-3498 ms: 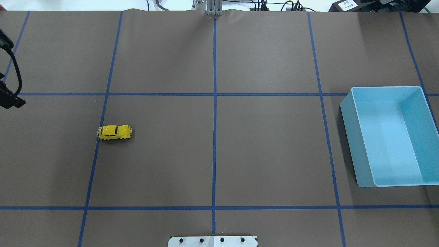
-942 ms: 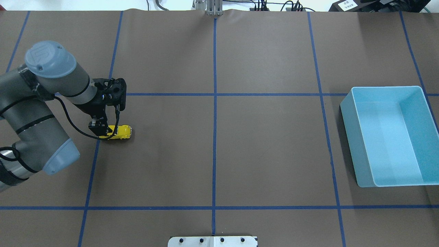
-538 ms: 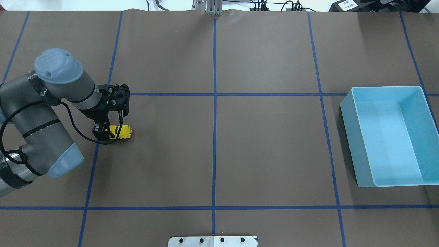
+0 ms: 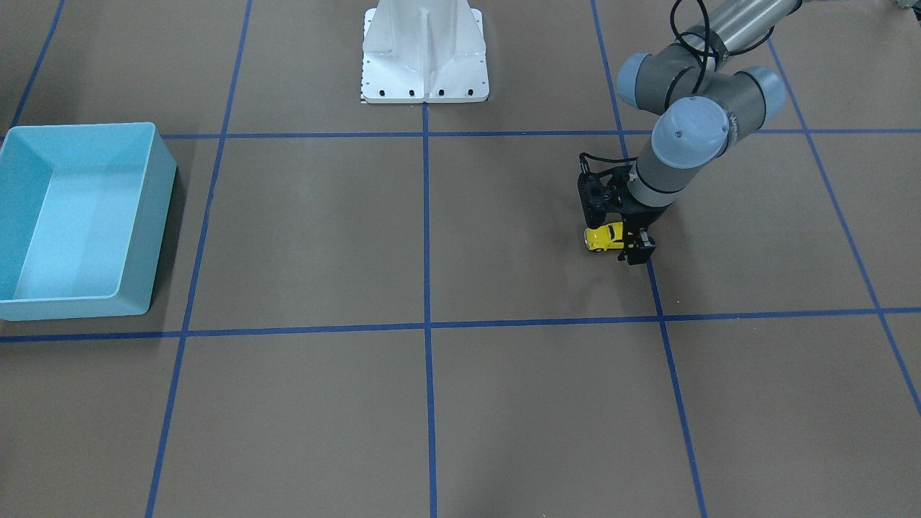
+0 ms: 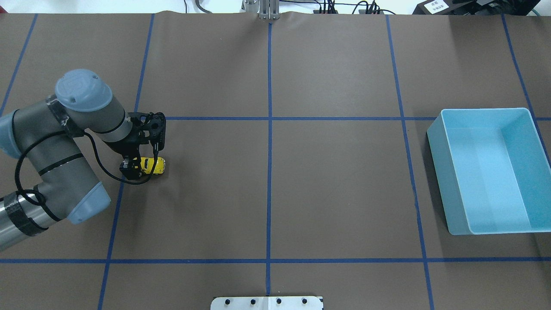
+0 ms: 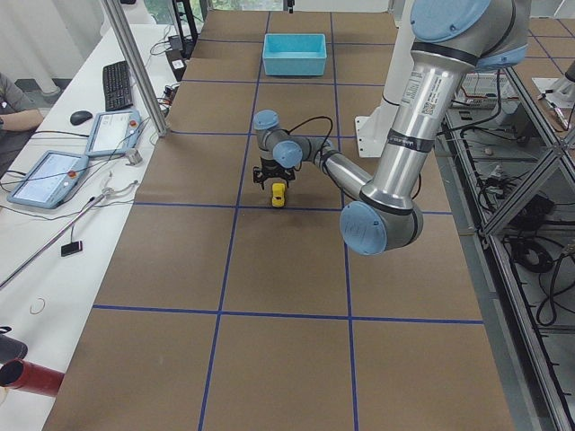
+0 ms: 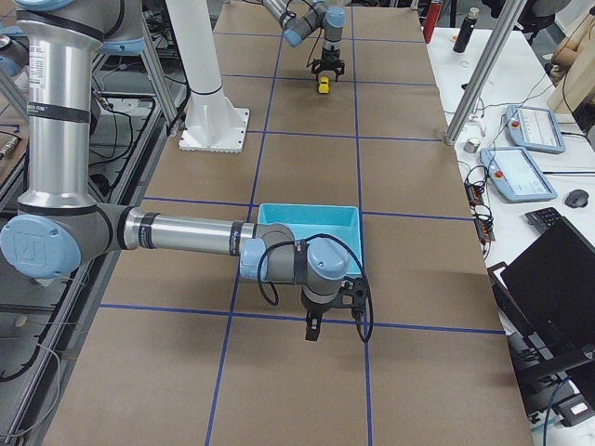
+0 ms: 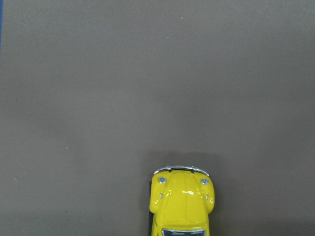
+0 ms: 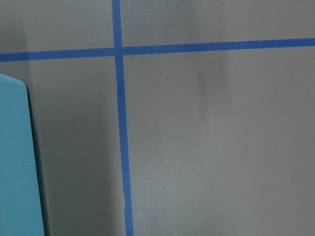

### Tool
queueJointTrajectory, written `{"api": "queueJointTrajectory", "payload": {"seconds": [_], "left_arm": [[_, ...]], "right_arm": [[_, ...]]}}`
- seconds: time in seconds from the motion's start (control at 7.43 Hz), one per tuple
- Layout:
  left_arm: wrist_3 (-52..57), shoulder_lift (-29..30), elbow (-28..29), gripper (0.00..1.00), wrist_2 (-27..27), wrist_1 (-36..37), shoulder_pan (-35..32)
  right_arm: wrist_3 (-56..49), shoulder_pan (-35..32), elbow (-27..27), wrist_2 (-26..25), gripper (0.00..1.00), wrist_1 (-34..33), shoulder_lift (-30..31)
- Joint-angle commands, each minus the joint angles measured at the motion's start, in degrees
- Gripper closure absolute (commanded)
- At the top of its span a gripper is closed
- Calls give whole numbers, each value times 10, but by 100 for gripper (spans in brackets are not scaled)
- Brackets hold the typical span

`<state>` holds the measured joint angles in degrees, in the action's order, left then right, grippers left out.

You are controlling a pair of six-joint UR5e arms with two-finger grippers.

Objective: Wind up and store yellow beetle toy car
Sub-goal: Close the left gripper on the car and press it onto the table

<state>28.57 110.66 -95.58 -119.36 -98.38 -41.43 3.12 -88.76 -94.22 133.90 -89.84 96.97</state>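
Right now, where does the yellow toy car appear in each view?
Front-facing: yellow beetle toy car, right of centre.
Overhead: car at left, mid-height.
Exterior left: car upper centre.
Exterior right: car top centre.
Left wrist: car at bottom edge.
Right wrist: not in it.
Landmark: light blue bin, across the table from it.

on the blue joint cap (image 5: 81,85) of the left arm (image 5: 51,142) you can make out only a faint mark in the overhead view, and another sits on the right arm's blue cap (image 7: 35,247) in the right side view. the white label (image 5: 432,5) on the black box (image 5: 424,9) and the sticker (image 6: 419,90) on the left arm both carry print too small for you to read.
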Motion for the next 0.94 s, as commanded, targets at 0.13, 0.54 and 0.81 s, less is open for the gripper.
{"api": "queueJointTrajectory", "payload": {"seconds": [0.13, 0.54, 0.81], "left_arm": [[0, 1, 16, 2, 0, -21, 0], [1, 0, 14, 24, -1, -21, 0], [1, 0, 12, 49, -1, -21, 1]], "right_arm": [[-2, -3, -41, 10, 0, 5, 29], [-7, -3, -9, -12, 0, 6, 17], [-7, -3, -5, -13, 0, 5, 16]]}}
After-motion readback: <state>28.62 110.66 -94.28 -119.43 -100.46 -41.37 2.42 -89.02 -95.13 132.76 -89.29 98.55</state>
